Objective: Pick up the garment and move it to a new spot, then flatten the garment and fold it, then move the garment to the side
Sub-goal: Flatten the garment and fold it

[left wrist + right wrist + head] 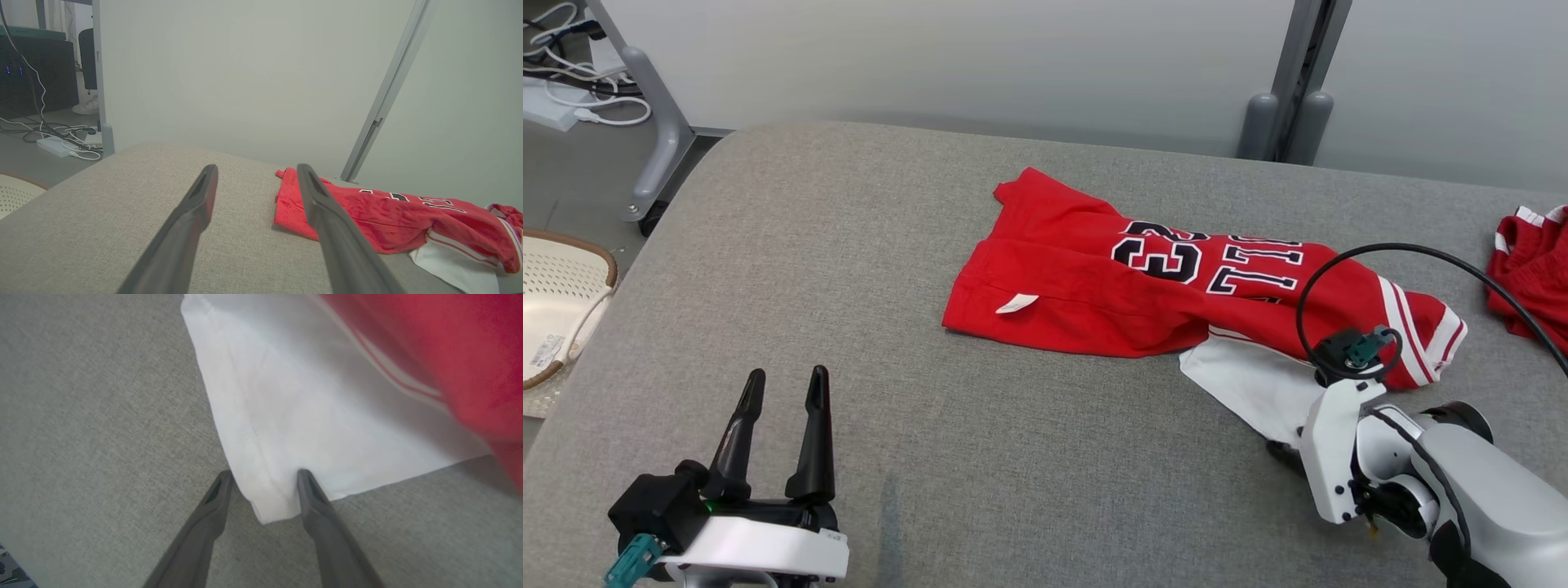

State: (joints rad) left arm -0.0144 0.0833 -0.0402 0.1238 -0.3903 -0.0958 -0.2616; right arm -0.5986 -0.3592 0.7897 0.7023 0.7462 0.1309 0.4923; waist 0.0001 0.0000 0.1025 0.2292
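Observation:
The garment (1094,286) is a red jersey with black-and-white lettering, lying crumpled on the grey padded table (849,245). A white panel (1250,384) sticks out at its near right. In the right wrist view, my right gripper (264,473) points down at that white panel (306,416). Its fingers are apart and straddle the panel's near corner, low against the table. My right arm's wrist (1339,457) covers that spot in the head view. My left gripper (786,377) stands open and empty at the near left, well away from the jersey (388,220).
Another red garment (1531,269) lies at the table's right edge. A black cable (1339,261) loops over the jersey from my right wrist. A pale basket (556,310) sits on the floor off the table's left edge. Grey posts (1286,122) stand behind.

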